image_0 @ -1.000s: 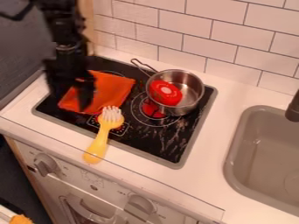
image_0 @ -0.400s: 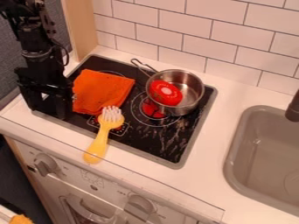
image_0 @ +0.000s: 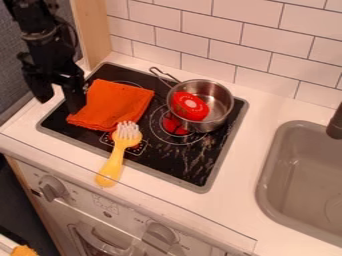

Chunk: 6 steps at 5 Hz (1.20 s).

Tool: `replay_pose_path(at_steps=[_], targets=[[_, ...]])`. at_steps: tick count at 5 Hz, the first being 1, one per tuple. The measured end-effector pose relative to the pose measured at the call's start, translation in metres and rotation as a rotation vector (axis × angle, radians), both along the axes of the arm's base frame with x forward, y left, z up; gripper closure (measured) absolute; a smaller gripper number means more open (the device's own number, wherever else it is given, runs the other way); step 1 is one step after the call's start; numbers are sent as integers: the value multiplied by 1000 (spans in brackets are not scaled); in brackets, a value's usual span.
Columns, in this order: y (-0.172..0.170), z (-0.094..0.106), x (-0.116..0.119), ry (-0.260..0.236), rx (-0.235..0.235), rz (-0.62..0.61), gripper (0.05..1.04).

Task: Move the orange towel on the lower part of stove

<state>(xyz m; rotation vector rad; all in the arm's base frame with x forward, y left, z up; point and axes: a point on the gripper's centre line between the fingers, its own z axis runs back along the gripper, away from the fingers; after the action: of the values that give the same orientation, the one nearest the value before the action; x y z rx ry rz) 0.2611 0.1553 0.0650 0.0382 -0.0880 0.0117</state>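
Gripper (image_0: 60, 95): jaws well apart, holding nothing
Towel (image_0: 113, 104): brush (image_0: 115, 162) right at its edge — a sideways drag could knock that askew

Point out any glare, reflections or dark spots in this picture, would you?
Camera view: bright glints on the metal pot; pale streaks on the black cooktop, perhaps reflections or smears, I can't tell which. Also camera view: the orange towel has no strong glare; the black gripper is so dark that little surface detail shows.
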Motion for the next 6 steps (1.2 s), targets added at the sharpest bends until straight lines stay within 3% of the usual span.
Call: replay_pose_path(at_steps=[1, 3, 5, 6], targets=[[-2, -1, 34, -29, 6, -17, 83], [-5, -44, 58, 3, -3, -8, 83], [-19, -57, 64, -2, 74, -95, 83], [-22, -56, 66, 43, 145, -204, 83]])
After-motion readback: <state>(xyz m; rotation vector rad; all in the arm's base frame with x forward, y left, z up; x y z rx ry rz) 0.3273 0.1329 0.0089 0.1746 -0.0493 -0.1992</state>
